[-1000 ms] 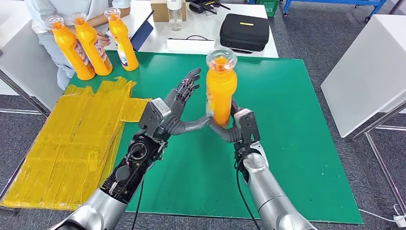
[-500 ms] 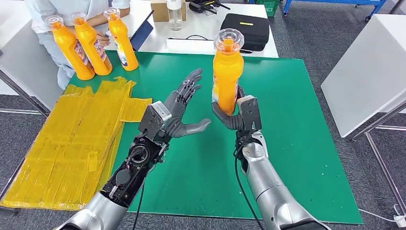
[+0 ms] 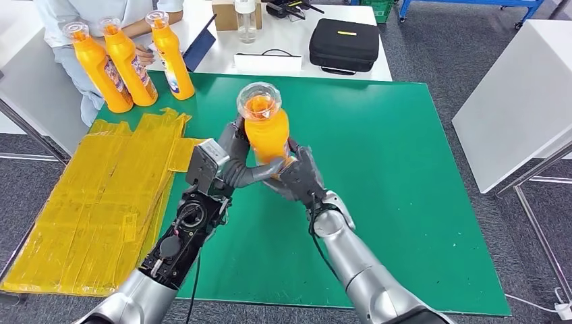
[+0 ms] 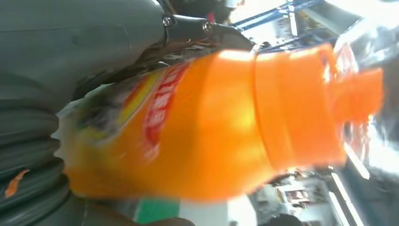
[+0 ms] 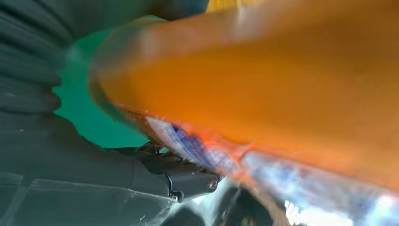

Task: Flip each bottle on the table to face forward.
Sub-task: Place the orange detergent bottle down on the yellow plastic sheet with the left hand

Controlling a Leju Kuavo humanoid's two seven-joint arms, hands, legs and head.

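Observation:
An orange bottle [image 3: 266, 131] with a clear cap is held up above the green mat [image 3: 418, 169], its cap tilted toward the camera. My left hand [image 3: 235, 162] wraps its lower part from the left and my right hand [image 3: 300, 177] grips it from the right. Up close, the bottle [image 4: 211, 132] shows a red and yellow label in the left wrist view, and the bottle [image 5: 282, 89] appears blurred orange in the right wrist view. Three more orange bottles [image 3: 128, 61] stand upright at the mat's far left corner.
Yellow plastic bags [image 3: 101, 202] cover the table's left side. A person [image 3: 101, 13] sits behind the three bottles. A black case [image 3: 344, 44], a clear jar [image 3: 246, 20] and a box lie on the white table beyond the mat.
The right hand has carried the bottle left toward the left hand. The left hand, open before, has now closed around the bottle's lower part. The bottle tilts more toward the camera.

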